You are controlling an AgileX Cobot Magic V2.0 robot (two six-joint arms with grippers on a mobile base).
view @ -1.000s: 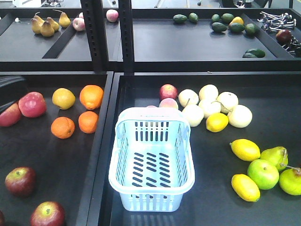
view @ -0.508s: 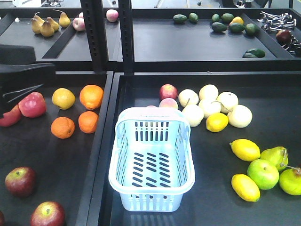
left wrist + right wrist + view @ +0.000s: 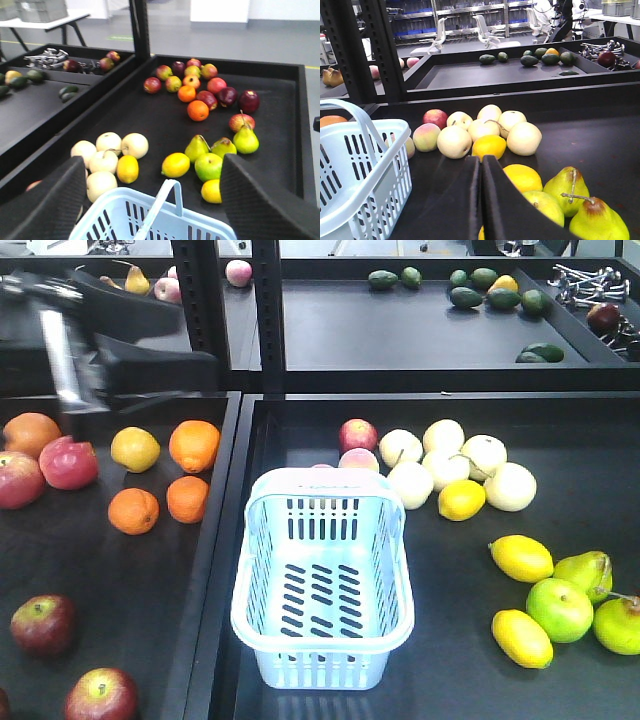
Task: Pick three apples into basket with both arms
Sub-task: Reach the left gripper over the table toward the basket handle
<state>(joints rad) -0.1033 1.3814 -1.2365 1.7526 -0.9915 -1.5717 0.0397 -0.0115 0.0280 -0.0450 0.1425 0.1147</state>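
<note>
black tray (image 3: 455, 575), slotted pale-blue basket (image 3: 320, 668)

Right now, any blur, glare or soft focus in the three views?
Front view: left arm is motion-streaked, everything else is sharp, and the basket rim reads very bright. Left wrist view: left gripper, open, is dark and soft up close. Right wrist view: right gripper, shut, is dark with no detail, while the pears beside it are crisp.

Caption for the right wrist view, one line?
Right claw shut, basket to its left, lemons and pears just ahead.
</note>
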